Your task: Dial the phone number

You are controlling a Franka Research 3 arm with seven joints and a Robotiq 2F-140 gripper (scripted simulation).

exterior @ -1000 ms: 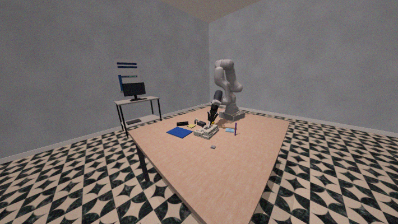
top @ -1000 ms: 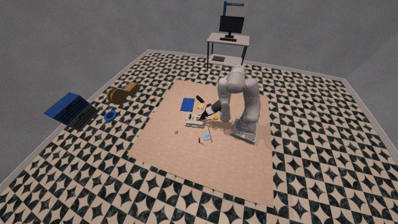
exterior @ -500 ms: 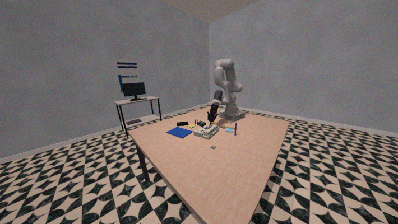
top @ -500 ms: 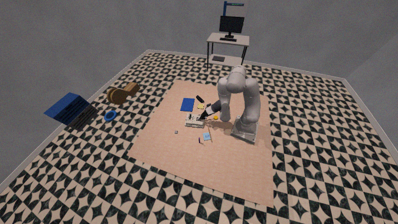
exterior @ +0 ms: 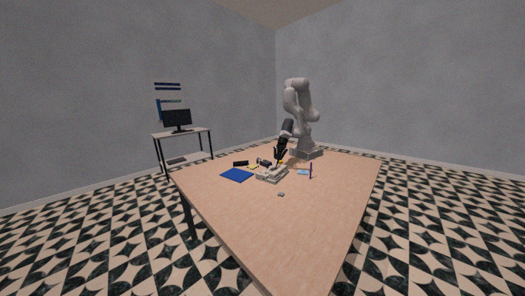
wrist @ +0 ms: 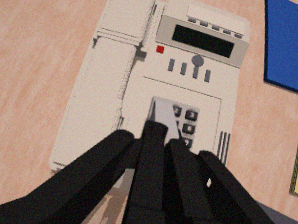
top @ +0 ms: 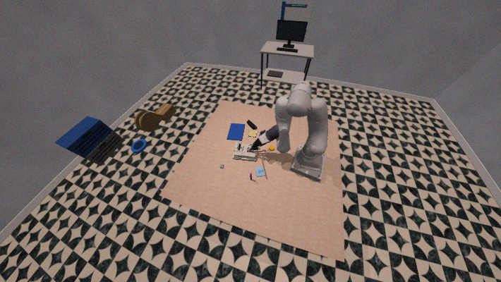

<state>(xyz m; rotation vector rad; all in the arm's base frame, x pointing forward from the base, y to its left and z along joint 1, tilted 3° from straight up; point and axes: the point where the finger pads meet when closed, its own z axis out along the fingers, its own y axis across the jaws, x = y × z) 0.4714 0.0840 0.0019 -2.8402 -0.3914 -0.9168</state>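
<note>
The cream desk phone [top: 243,151] [exterior: 268,175] lies on the wooden table [top: 264,211] [exterior: 296,229]. Its handset [wrist: 113,56] rests in the cradle on the left side in the wrist view. The dark display [wrist: 202,39] is at the top. My gripper [top: 253,147] [exterior: 276,165] [wrist: 159,115] is shut and empty. Its joined fingertips point down at the left part of the keypad [wrist: 190,120] and hide several keys. I cannot tell whether they touch a key. A yellow note [top: 252,133] [exterior: 252,166] lies behind the phone, and a light blue note [top: 260,172] [exterior: 303,172] lies in front of it.
A blue pad [top: 236,131] [exterior: 236,175] [wrist: 282,39] lies beside the phone. A black bar [top: 251,124], a yellow ball [top: 272,148], an upright purple pen [exterior: 310,170], a pencil [top: 264,173] and a small grey block [top: 221,166] [exterior: 281,194] are on the table.
</note>
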